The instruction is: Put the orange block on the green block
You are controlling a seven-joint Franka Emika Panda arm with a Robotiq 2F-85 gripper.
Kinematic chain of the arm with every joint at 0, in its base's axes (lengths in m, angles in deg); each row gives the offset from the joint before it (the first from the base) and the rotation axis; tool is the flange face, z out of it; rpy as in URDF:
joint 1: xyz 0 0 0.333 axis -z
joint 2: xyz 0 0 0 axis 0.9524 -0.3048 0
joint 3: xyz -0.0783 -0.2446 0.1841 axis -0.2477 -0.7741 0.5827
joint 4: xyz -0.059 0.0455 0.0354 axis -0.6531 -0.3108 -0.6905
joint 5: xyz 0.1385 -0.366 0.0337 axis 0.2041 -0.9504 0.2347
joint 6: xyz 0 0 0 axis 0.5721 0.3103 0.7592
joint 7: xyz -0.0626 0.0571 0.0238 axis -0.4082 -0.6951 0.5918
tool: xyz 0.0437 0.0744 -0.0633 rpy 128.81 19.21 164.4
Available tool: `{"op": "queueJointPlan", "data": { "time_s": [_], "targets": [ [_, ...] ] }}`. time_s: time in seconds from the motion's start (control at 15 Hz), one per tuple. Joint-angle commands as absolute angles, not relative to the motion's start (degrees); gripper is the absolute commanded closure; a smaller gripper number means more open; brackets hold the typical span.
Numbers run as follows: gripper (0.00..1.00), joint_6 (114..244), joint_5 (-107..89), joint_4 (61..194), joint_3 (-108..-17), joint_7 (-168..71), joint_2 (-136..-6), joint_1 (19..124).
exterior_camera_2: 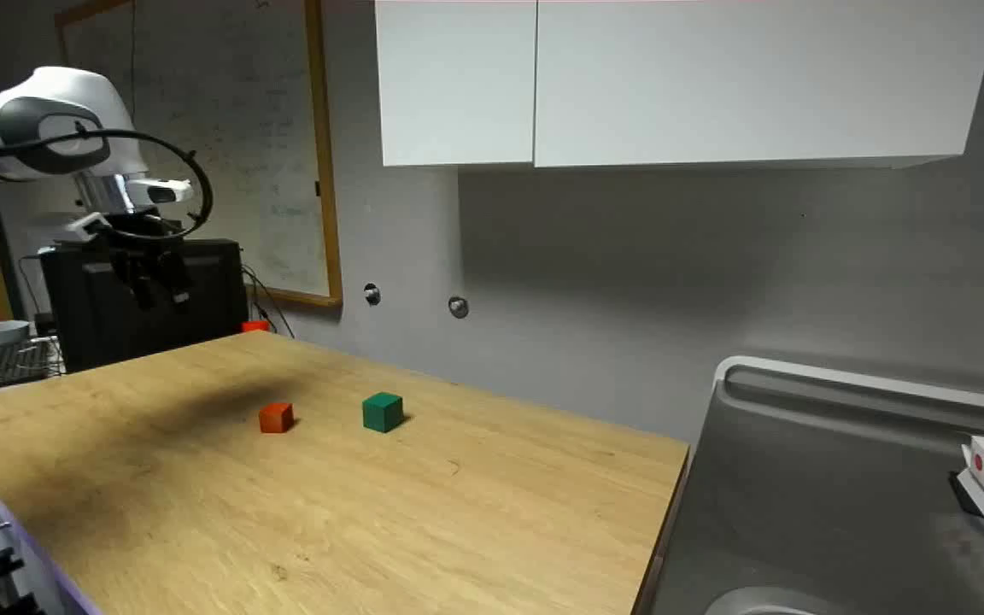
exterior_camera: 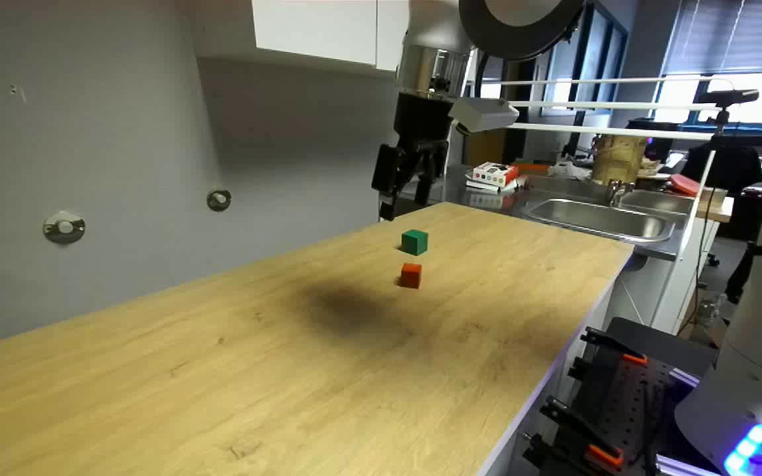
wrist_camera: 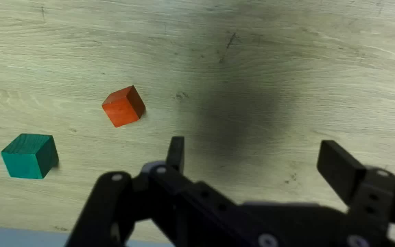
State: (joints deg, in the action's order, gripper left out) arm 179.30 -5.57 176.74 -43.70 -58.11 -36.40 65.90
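The orange block [exterior_camera: 411, 276] is a small orange-red cube on the wooden table. It also shows in an exterior view [exterior_camera_2: 276, 418] and in the wrist view [wrist_camera: 122, 107], left of the fingers. The green block [exterior_camera: 415, 242] is a small cube a short distance from it, also seen in an exterior view [exterior_camera_2: 383, 412] and at the left of the wrist view [wrist_camera: 27, 157]. The two blocks stand apart. My gripper [wrist_camera: 250, 147] is open and empty, with wide-spread fingers. In both exterior views the gripper [exterior_camera: 406, 203] [exterior_camera_2: 162, 295] hangs well above the table, touching neither block.
The wooden table [exterior_camera: 255, 370] runs along a grey wall. White cabinets [exterior_camera_2: 680, 77] hang above. A sink [exterior_camera: 599, 218] and a white box [exterior_camera: 495, 174] lie beyond the table's end. A black monitor [exterior_camera_2: 142, 316] stands behind the gripper in an exterior view.
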Motion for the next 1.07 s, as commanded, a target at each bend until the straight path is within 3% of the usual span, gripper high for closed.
{"op": "queueJointPlan", "data": {
  "time_s": [0.0, 1.0],
  "targets": [
    [0.0, 179.17, -5.89, 176.58, -44.43, -58.33, -36.44, 65.15],
    [0.0, 184.64, -9.79, 175.48, -48.11, -58.87, -41.1, 69.97]
  ]
}}
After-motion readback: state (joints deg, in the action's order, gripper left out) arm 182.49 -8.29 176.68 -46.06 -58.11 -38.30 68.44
